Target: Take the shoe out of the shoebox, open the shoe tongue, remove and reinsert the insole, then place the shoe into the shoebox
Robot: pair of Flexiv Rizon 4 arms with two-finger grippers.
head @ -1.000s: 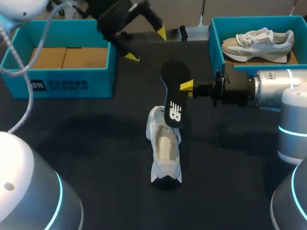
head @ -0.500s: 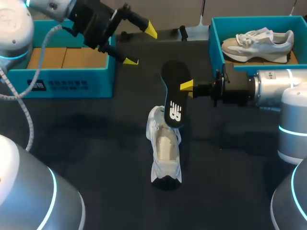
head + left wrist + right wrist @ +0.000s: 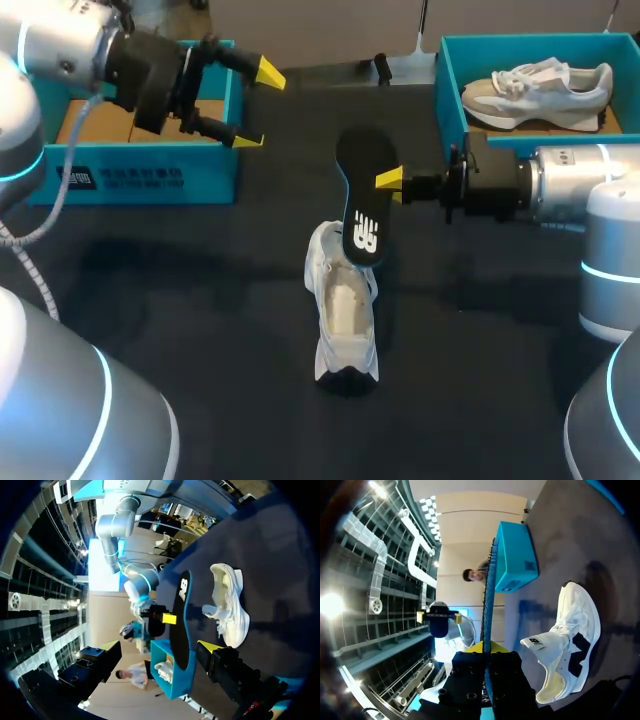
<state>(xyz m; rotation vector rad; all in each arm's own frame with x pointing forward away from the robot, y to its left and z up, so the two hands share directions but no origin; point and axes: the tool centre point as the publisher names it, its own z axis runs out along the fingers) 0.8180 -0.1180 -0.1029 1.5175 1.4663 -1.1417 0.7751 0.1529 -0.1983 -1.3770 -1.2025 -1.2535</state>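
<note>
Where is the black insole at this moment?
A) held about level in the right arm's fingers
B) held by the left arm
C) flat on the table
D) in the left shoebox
A: the right gripper is shut on the insole, which is held about level above the table; the left gripper is open and empty.

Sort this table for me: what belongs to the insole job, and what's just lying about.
Job: shoe on the table; insole, pinched by the right gripper; left gripper, open; empty left box, probably.
Lying about: right box; the other shoe in it.
</note>
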